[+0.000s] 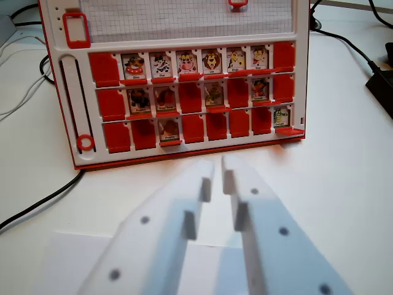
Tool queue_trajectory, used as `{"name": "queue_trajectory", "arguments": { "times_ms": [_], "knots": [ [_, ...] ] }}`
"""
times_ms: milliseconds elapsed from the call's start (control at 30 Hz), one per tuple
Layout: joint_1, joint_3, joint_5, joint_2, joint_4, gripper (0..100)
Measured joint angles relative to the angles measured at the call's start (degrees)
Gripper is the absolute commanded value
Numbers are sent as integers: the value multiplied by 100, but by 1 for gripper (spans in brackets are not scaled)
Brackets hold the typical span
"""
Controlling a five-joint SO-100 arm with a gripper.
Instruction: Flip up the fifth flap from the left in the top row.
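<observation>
Red plastic flap-board game (67,117) at 12 o'clock; top row's fifth flap (210,61) apparently already up, picture showing. White printed gripper (218,175) at 6, jaws nearly together, holding nothing, clear of board

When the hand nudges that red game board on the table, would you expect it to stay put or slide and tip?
The red game board looks like thin moulded plastic, so probably light and stiff. It seems to stand tilted on a narrow base edge, so a push might slide it or tip it backward. The white table looks smooth, offering little grip.
</observation>
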Motion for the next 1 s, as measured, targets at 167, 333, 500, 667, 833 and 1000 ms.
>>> {"name": "queue_trajectory", "arguments": {
  "times_ms": [167,333,500,667,833,1000],
  "knots": [
    [229,0,-44,0,-211,1],
    [615,202,-158,-457,-844,1],
    [800,483,-299,-1301,-1608,1],
    [817,606,-404,-2109,-2250,1],
    [782,844,-457,-2769,-2874,1],
    [703,870,-466,-3568,-3498,1]
  ]
}}
